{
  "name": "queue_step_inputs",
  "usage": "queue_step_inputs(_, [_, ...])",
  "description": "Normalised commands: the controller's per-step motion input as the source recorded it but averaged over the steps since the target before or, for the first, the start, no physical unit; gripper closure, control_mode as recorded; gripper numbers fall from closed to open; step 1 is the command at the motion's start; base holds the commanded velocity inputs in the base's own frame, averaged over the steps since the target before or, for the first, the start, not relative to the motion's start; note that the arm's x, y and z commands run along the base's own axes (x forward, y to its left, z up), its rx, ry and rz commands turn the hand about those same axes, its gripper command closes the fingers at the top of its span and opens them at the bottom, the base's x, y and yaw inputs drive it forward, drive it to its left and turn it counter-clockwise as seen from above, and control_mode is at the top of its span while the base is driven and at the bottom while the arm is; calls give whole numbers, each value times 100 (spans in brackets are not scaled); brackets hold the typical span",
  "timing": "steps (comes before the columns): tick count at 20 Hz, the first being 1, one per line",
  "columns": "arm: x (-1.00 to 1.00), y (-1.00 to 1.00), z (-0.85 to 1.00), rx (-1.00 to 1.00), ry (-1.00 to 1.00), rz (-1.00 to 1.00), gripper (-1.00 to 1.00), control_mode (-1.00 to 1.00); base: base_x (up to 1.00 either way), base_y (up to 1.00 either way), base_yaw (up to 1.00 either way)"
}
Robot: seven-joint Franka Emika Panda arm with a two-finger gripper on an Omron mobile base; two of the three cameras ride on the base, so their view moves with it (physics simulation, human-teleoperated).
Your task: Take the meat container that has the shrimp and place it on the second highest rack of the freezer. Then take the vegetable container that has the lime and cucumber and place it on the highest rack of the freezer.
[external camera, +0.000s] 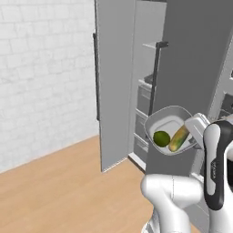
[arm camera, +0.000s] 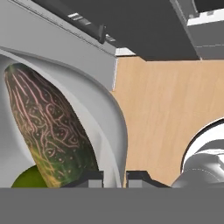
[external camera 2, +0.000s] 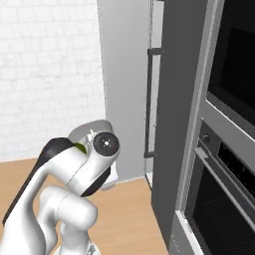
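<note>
My gripper (arm camera: 114, 177) is shut on the rim of the vegetable container (external camera: 167, 123), a rounded-square pale bowl held tilted in the air in front of the open freezer (external camera: 146, 98). In the bowl lie the dark green lime (external camera: 161, 138) and the yellow-green cucumber (external camera: 178, 139). Close up, the cucumber (arm camera: 48, 127) leans against the bowl wall (arm camera: 109, 109) with the lime (arm camera: 24, 181) beneath it. A dark rim (external camera: 147, 79) on a shelf below the top one looks like the meat container. The shrimp is hidden.
The freezer door (external camera: 193, 63) with its long black bar handle (external camera: 156, 77) stands open behind the bowl. A built-in oven (external camera 2: 226, 179) is on the right. Wooden floor (external camera: 68, 191) spreads below, with a white brick wall (external camera: 45, 68) at left.
</note>
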Motion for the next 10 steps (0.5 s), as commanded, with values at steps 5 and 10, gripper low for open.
queue_step_inputs(5, [0,0,0,0,0,0,100,100,88,34,-26])
queue_step_inputs(10, [0,0,0,0,0,0,100,100,87,46,-39])
